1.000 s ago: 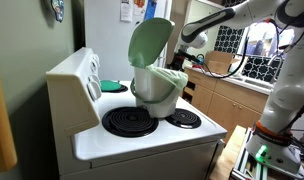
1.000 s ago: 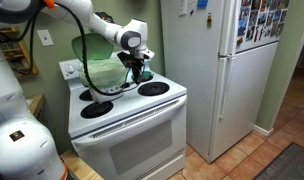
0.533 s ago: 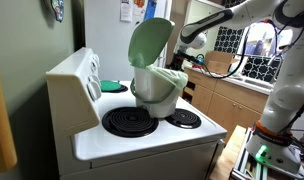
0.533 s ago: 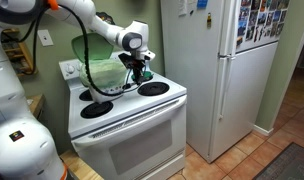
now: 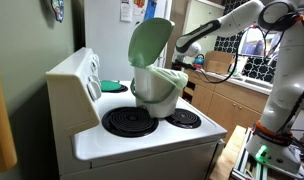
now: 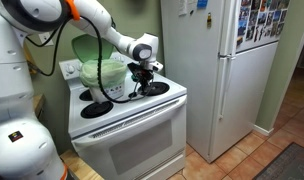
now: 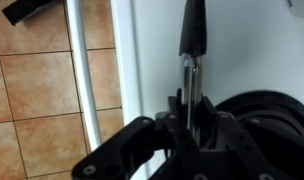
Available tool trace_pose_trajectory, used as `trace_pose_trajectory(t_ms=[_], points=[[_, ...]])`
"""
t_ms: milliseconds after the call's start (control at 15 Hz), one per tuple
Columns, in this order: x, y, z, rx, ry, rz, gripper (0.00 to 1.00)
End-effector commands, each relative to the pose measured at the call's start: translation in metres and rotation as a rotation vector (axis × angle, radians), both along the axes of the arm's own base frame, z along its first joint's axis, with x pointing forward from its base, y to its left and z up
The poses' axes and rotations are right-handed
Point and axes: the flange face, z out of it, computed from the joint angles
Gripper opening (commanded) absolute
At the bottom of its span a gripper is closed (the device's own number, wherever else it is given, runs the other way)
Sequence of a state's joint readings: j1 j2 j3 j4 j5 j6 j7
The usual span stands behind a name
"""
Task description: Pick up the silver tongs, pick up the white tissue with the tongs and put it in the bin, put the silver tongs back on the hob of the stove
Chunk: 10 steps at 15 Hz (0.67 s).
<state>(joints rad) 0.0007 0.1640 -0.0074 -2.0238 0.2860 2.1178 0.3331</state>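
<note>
Wrist view showed the claw (image 7: 192,112) clamped on the silver tongs (image 7: 192,40). The tongs ran straight up toward 12 o'clock, and their dark end lay over the white hob (image 7: 247,50). A black burner (image 7: 277,112) curved in at 4 o'clock, and the oven handle (image 7: 84,80) and tiled floor (image 7: 32,90) lay off at 9 o'clock. No tissue showed between the tong ends.

In an exterior view the claw (image 6: 144,72) hung just above the hob (image 6: 127,103) with the tongs (image 6: 142,86) roughly level, pointing toward the bin. The bin (image 6: 104,75) stood close at its 9 o'clock, and the fridge (image 6: 217,60) was off at 3 o'clock.

In an exterior view the bin (image 5: 157,90) stood on the hob (image 5: 152,135) with its green lid (image 5: 150,42) raised. The arm (image 5: 227,22) reached in from 2 o'clock. The claw was hidden behind the bin, so its grip could not be read there.

With no tissue in sight, the step in hand looked like laying the tongs back on the hob. Doing it well probably meant lowering until the tong ends touched the white surface. It also meant keeping the tongs flat, clear of the bin and well in from the front edge. Only then should the claw let go, so that the tongs neither dropped nor slid off.
</note>
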Motion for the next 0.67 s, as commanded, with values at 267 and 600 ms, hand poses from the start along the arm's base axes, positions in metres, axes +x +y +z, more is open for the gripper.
trace_pose_trajectory(t_ms=[267,600], points=[[0.033,-0.008,-0.039,-0.002,0.065,-0.067,0.06],[0.043,-0.009,-0.046,-0.015,0.073,-0.068,0.52]])
